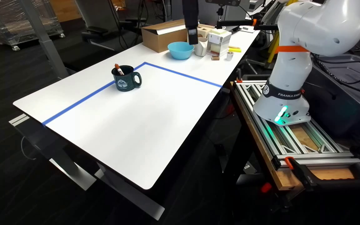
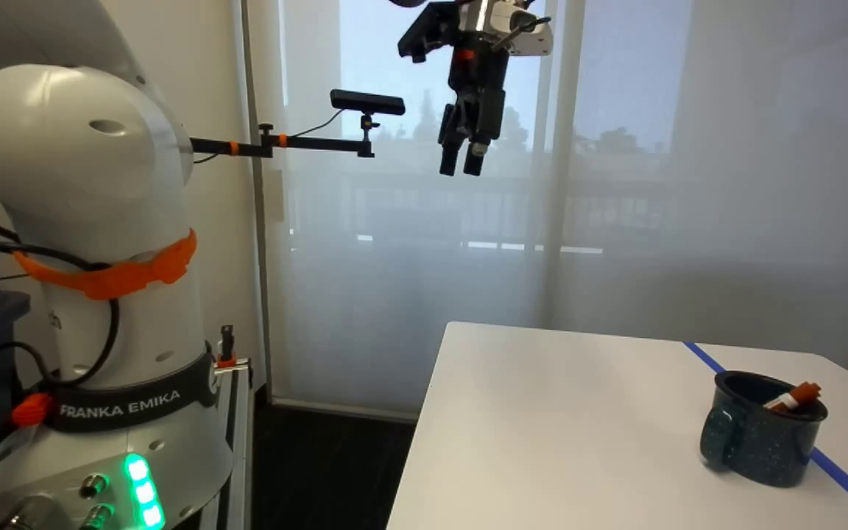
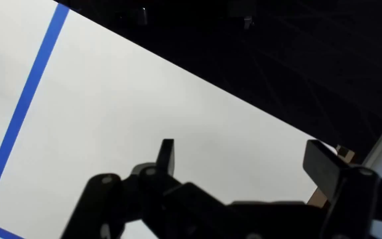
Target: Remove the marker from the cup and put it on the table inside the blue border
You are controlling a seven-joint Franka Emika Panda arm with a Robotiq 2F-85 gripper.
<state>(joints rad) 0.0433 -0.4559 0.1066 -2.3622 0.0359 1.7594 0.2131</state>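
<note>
A dark green speckled cup (image 1: 124, 82) stands upright on the white table (image 1: 130, 125), close against the blue tape border (image 1: 183, 74). It also shows in an exterior view (image 2: 759, 442), with its handle towards the robot's side. A marker with a brown-orange cap and white body (image 1: 119, 69) leans inside the cup, cap end sticking out above the rim; it also shows here (image 2: 793, 397). Its lower part is hidden. My gripper (image 2: 460, 165) hangs high above the table, well away from the cup, pointing down. In the wrist view its fingers (image 3: 240, 142) are wide apart with nothing between them.
Beyond the border stand a light blue bowl (image 1: 181, 51), a cardboard box (image 1: 162, 37), a white mug (image 1: 201, 47) and small items. A camera on a black bar (image 2: 367, 102) sticks out beside the arm. The table edge (image 3: 191, 73) drops to a dark floor.
</note>
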